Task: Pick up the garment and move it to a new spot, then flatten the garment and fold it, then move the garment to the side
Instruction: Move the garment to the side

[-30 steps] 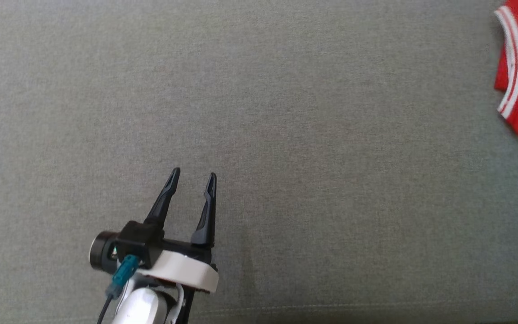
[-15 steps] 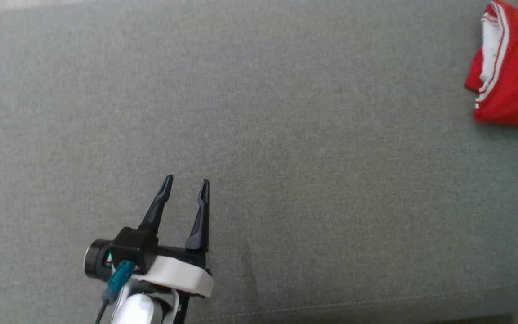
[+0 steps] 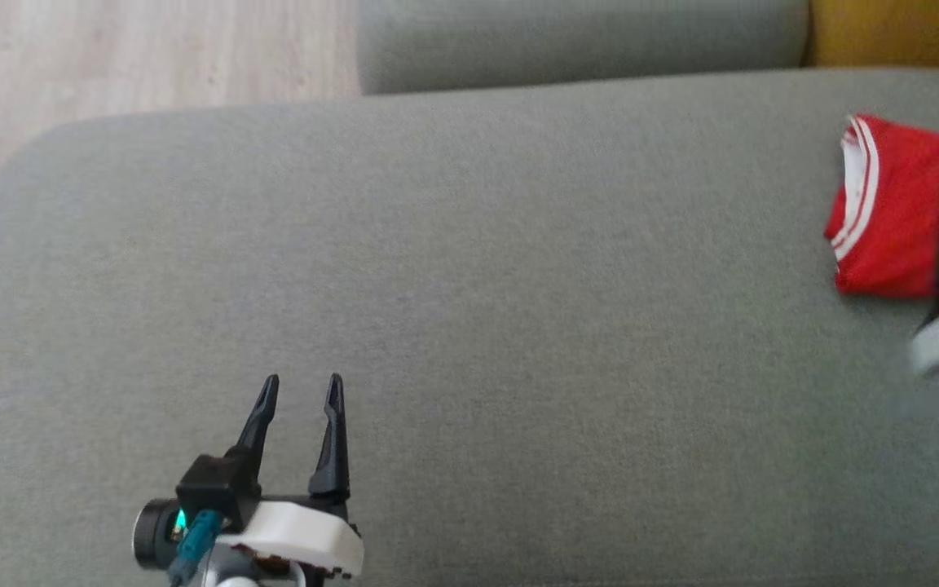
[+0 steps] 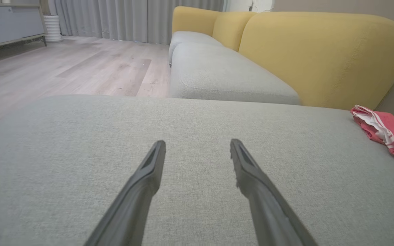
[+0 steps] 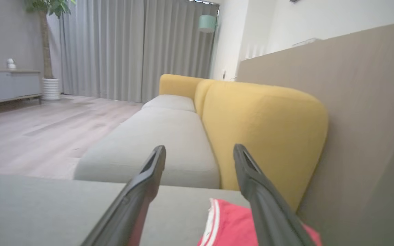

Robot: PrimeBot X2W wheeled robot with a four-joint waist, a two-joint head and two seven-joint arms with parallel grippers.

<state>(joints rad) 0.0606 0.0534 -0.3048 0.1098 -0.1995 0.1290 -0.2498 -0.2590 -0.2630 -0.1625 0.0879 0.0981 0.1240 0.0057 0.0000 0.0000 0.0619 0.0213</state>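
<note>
Over garment (image 5: 231, 223), right pincer (image 5: 199, 147), jaws wide.

We see broad grey seat cushion (image 3: 469, 285) in foreground, 2nd grey cushion (image 4: 217, 75) beyond it, yellow backrests (image 4: 320, 58) along their right. Pale wood floor (image 4: 63, 68) to left. We note grey curtains (image 5: 115, 48) at far wall, plant (image 5: 43, 41) in white ribbed pot (image 5: 50, 89), low grey cabinet (image 5: 5, 85) beside it.
</note>
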